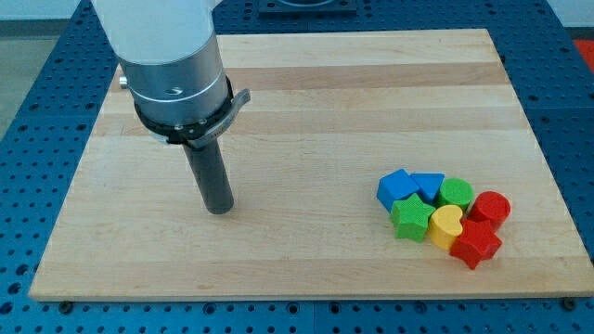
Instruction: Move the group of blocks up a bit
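Note:
A tight group of blocks lies at the view's lower right on the wooden board (306, 102): a blue cube-like block (393, 186), a blue triangular block (428, 185), a green cylinder (456, 193), a red cylinder (491, 208), a green star (411, 218), a yellow heart (445, 225) and a red star (477, 242). They touch one another. My tip (219, 210) rests on the board at the view's left, far to the left of the group, touching no block.
The arm's white and grey body (172, 65) hangs over the board's upper left. The board sits on a blue perforated table (28, 111). The group lies near the board's right and bottom edges.

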You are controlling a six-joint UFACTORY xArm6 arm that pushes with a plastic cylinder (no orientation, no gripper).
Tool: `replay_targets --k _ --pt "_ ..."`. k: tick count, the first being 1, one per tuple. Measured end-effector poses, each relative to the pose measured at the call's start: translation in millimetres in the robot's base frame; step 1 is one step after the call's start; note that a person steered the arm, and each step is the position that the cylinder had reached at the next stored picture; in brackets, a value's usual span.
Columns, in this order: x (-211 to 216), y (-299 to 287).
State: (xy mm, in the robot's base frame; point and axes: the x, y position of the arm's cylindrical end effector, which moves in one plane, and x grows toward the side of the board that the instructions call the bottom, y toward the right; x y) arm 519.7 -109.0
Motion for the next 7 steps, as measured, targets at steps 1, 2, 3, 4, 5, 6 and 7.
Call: replay_targets --k 1,2,3,4,5,6,7 --pt "2 2" --pt "10 74" --pt "17 161" --pt "18 173" --pt "54 181" --pt "60 198" --pt "62 225"
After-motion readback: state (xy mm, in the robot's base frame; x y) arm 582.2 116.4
